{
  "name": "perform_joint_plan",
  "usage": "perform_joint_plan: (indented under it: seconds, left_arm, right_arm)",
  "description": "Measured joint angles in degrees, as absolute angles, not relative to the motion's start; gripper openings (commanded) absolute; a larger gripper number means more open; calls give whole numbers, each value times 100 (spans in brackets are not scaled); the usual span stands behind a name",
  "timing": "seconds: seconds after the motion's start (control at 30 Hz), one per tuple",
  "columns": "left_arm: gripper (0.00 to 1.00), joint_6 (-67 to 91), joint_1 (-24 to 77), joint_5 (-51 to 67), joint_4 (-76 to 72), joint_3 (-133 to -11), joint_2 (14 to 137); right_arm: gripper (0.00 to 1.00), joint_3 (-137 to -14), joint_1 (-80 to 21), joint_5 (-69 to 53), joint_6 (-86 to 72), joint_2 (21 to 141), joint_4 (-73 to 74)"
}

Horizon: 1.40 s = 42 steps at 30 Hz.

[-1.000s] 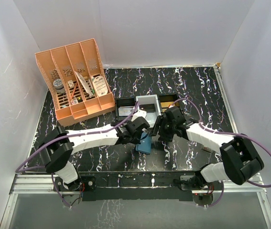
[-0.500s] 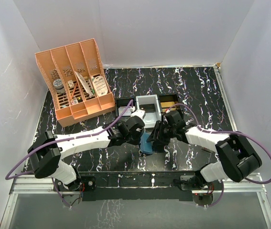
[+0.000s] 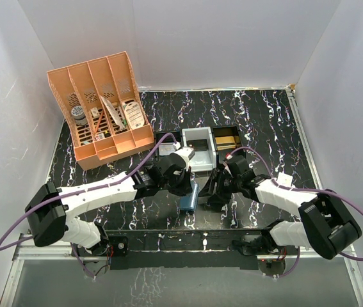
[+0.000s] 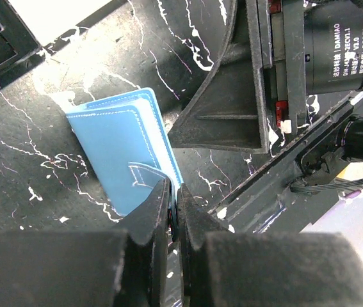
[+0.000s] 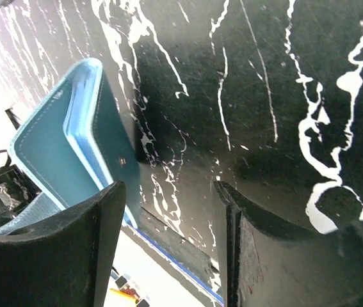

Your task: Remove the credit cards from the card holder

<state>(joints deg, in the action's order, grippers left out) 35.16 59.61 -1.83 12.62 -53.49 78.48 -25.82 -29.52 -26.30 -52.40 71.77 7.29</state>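
Note:
The card holder (image 3: pixel 189 197) is a teal-blue bifold that stands on its edge on the black marbled table, between the two grippers. In the left wrist view my left gripper (image 4: pixel 175 193) is shut on the near edge of the card holder (image 4: pixel 114 150), which is closed or nearly so. From above, the left gripper (image 3: pixel 185 186) sits at the holder's far left side. My right gripper (image 5: pixel 168 204) is open with only bare table between its fingers. The card holder (image 5: pixel 59 150) lies just outside its left finger (image 5: pixel 95 246). The credit cards are hidden.
An orange divided organiser (image 3: pixel 101 105) with small items stands at the back left. Behind the grippers sit a black tray (image 3: pixel 166 142), a grey-white tray (image 3: pixel 200 148) and another black tray (image 3: pixel 226 135). White walls enclose the table on three sides.
Both grippers have come toward the near edge of the table. The card holder has moved with the left gripper. The right gripper now sits just right of the holder.

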Motion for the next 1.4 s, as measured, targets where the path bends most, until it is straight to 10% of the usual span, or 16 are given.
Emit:
perform_joint_plan:
  seconds: [1.4]
  left_arm:
    - [0, 4462, 5642, -2058, 2943, -3953, 7190]
  right_arm:
    - [53, -3232, -3142, -2947, -5391, 7317, 635]
